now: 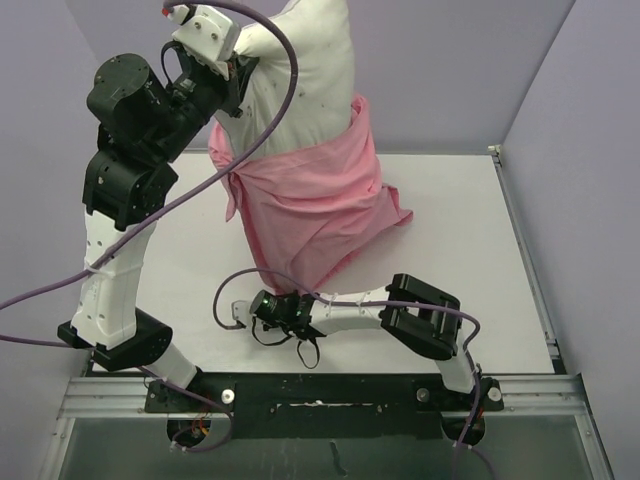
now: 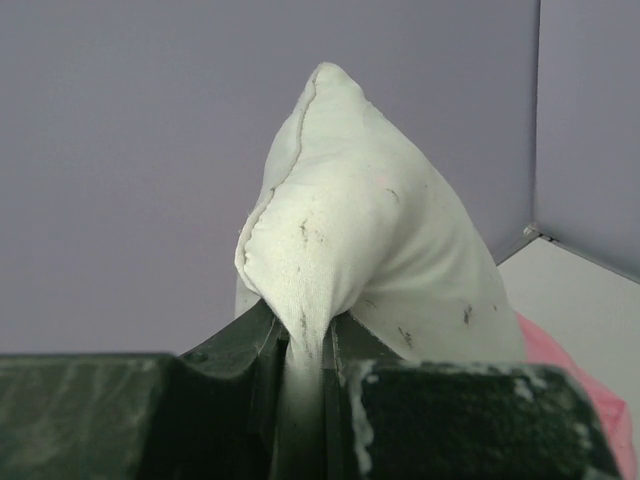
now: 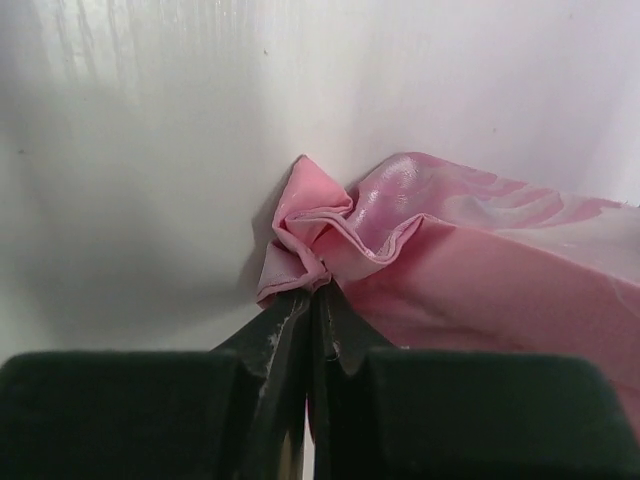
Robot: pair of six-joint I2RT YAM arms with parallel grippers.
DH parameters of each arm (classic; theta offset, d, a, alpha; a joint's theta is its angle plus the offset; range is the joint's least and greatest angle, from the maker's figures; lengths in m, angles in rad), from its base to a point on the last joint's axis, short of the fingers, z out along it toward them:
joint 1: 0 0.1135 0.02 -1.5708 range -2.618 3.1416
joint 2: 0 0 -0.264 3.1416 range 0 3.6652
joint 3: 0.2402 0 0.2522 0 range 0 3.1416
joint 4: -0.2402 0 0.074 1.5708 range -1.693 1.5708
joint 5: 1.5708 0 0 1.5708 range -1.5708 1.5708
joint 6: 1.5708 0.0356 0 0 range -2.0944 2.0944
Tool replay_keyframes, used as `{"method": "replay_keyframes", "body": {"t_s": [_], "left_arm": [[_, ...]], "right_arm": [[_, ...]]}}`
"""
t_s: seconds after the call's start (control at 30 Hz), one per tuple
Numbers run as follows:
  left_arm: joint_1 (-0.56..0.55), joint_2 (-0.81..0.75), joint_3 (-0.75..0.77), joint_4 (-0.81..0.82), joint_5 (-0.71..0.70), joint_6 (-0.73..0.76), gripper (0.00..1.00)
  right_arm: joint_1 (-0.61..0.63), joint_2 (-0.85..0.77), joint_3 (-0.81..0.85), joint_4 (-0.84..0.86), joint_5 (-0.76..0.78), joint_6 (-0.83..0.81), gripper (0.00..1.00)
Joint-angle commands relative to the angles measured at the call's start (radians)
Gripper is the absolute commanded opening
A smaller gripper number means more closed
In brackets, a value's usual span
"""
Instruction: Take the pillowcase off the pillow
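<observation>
The off-white pillow [image 1: 310, 90] hangs upright, its top corner pinched in my left gripper [image 1: 243, 62], which is raised high at the back left. In the left wrist view the pillow's corner [image 2: 345, 230] bunches into the shut left gripper [image 2: 305, 345]. The pink satin pillowcase [image 1: 315, 210] covers only the pillow's lower half and reaches down to the table. My right gripper [image 1: 285, 293] is low over the table, shut on the pillowcase's bottom corner. In the right wrist view the crumpled hem [image 3: 320, 235] is clamped in the right gripper [image 3: 318, 292].
The white table [image 1: 470, 250] has lilac walls behind and on both sides. A purple cable [image 1: 200, 190] loops from the left arm across the pillow. A metal rail [image 1: 530, 270] runs along the table's right edge.
</observation>
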Motion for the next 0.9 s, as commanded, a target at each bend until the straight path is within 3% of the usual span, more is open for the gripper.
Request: {"method": "replay_keyframes", "body": {"t_s": [0.0,0.17,0.37,0.63,0.87], "left_arm": [[-0.001,-0.035,0.091,0.398,-0.029,0.113,0.0],[0.0,-0.032,0.075,0.486,-0.038,0.202,0.0],[0.0,0.036,0.185,0.536,-0.046,0.271,0.0],[0.001,0.076,0.214,0.668,-0.062,0.337,0.0],[0.055,0.109,0.212,0.765,-0.13,0.367,0.0]], "right_arm": [[0.014,-0.033,-0.096,-0.034,-0.036,0.252,0.0],[0.01,-0.118,-0.235,0.014,-0.052,0.521,0.0],[0.004,-0.206,-0.388,0.041,-0.022,0.82,0.0],[-0.006,-0.243,-0.464,-0.105,0.073,1.185,0.0],[-0.008,-0.347,-0.564,-0.188,0.056,1.438,0.0]]}}
